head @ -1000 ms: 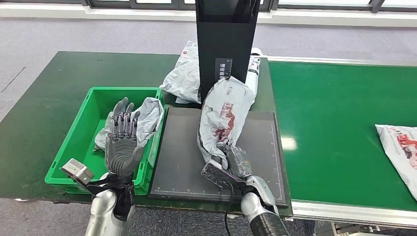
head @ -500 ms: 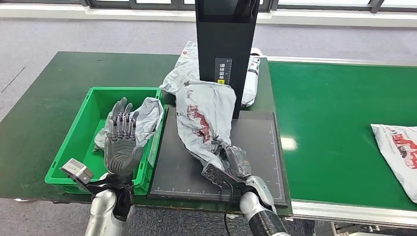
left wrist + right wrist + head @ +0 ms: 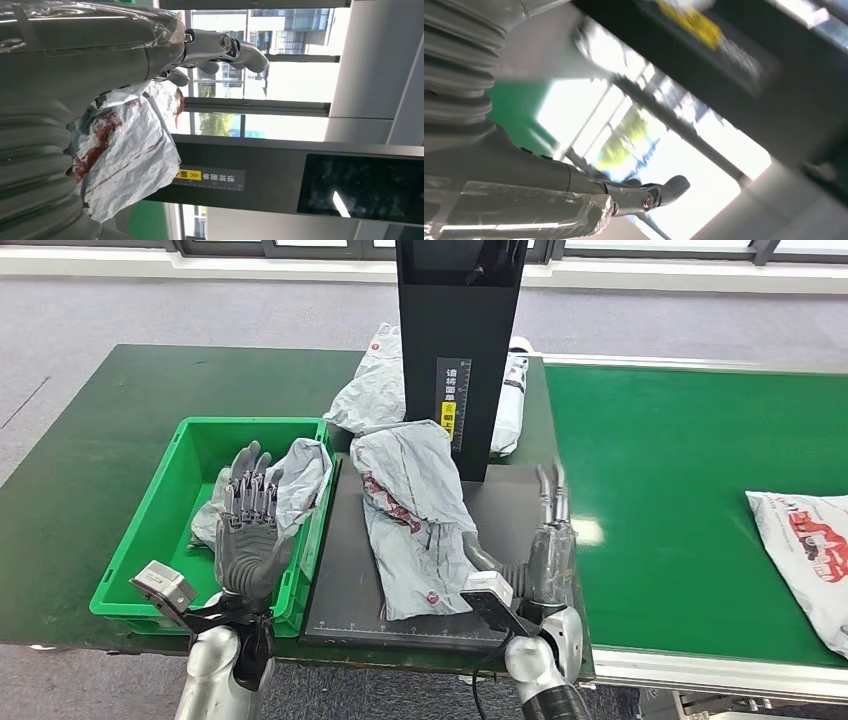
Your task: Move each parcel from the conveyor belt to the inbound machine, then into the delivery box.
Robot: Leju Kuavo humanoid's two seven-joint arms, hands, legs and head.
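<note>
standing straight up and spread apart, the fingers (image 3: 551,502) of the right hand (image 3: 545,555) are holding nothing, poised just beside the grey parcel (image 3: 415,515) that is lying crumpled on the dark scanning pad (image 3: 520,505) of the inbound machine (image 3: 460,340). this parcel is resting with its far end against the foot of the machine's black upright column. the left hand (image 3: 248,530) is hovering over the near edge of the green delivery box (image 3: 150,540), its fingers extended and parted, gripping nothing. another grey parcel (image 3: 300,475) is sitting inside the box, leaning on the wall next to the pad. more parcels are lying behind the column (image 3: 375,390), and one white parcel (image 3: 805,545) is sitting on the green conveyor belt (image 3: 680,460), well apart from the right hand.
</note>
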